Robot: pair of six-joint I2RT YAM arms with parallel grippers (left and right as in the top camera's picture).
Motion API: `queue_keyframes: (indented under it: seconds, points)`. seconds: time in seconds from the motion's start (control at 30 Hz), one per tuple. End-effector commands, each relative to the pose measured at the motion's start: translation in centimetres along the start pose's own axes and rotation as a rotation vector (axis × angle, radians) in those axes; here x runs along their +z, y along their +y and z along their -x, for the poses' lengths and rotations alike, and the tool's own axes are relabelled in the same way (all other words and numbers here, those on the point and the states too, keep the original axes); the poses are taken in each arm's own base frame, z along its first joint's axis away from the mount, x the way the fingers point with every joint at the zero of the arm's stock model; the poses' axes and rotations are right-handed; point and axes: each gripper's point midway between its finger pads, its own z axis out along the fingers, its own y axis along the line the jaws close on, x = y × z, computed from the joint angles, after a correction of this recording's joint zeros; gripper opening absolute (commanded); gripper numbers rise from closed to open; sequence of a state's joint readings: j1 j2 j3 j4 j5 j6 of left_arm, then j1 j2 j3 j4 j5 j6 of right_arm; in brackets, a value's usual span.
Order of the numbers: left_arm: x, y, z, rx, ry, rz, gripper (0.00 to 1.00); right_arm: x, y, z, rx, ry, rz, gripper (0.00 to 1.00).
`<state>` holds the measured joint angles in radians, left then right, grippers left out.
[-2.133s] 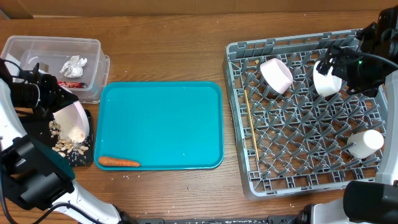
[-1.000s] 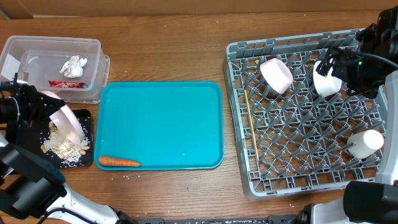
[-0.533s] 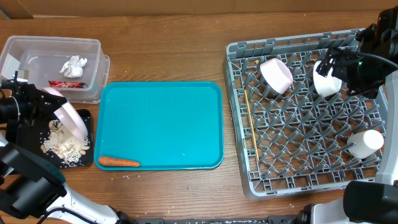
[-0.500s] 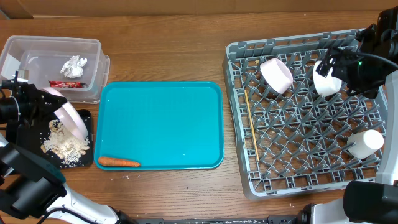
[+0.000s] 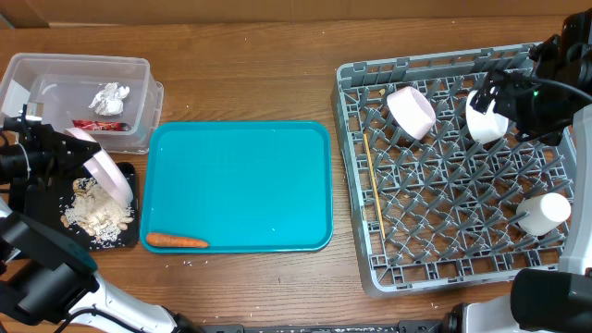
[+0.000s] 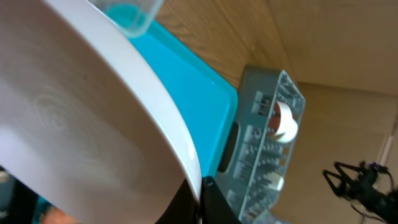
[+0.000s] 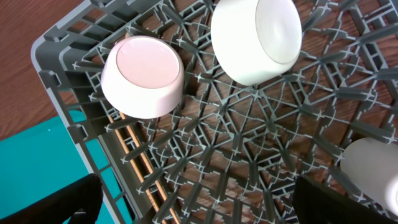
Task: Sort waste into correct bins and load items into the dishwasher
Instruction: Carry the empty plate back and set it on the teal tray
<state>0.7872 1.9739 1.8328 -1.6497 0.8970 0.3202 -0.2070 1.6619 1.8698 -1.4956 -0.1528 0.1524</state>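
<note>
Wooden tabletop [image 5: 240, 83] runs under everything. Hard-to-see stuff first: the left wrist cam is about half filled by the white dish [image 6: 81, 124]. All you get of the left fingers [image 6: 214, 208] is a dark sliver at the bottom edge, right up against the rim. From overhead the dish hangs tilted in that grip over the black tray [image 5: 129, 236], so the fingers are clamped on it. The left arm also covers part of that tray's left side.

Over on the other side, the right fingers [image 7: 62, 199] only poke in as dark shapes in the two bottom corners of the right wrist cam. They're spread wide with nothing between them, above the dish rack [image 5: 350, 166]. The white cup [image 5: 544, 212] at the rack's near right corner is cut off by the frame edge in that view.

Containers now:
- The black tray has a pile of pale food scraps [image 5: 97, 217].
- The clear bin [image 5: 79, 65] just behind it holds a crumpled foil ball [image 5: 109, 96] and a red wrapper [image 5: 104, 125].
- The teal tray [image 5: 240, 185] in the middle has a carrot [image 5: 176, 241] at its near-left corner.
- The rack holds a pink-bottomed bowl [image 5: 411, 111], a second white cup [image 5: 486, 118] right by the right arm, the corner cup, and two chopsticks [image 5: 374, 199] lying along its left side.
</note>
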Motion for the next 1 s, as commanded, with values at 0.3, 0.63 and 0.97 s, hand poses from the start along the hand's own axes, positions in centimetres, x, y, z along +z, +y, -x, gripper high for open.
queue_keyframes:
  seconds: [0.3, 0.63, 0.97]
  points:
    - [2.2, -3.3, -2.0, 0.085, 0.09, 0.009, 0.04, 0.0, 0.3, 0.1, -0.009, -0.006, 0.009, 1.0]
    - [12.1, -9.9, -7.2, 0.267, 0.321, 0.171, 0.04, 0.0, 0.3, 0.1, -0.009, -0.004, 0.008, 1.0]
    - [24.2, -12.3, -9.8, 0.524, 0.189, 0.627, 0.04, 0.0, 0.2, -0.1, -0.007, 0.004, 0.006, 1.0]
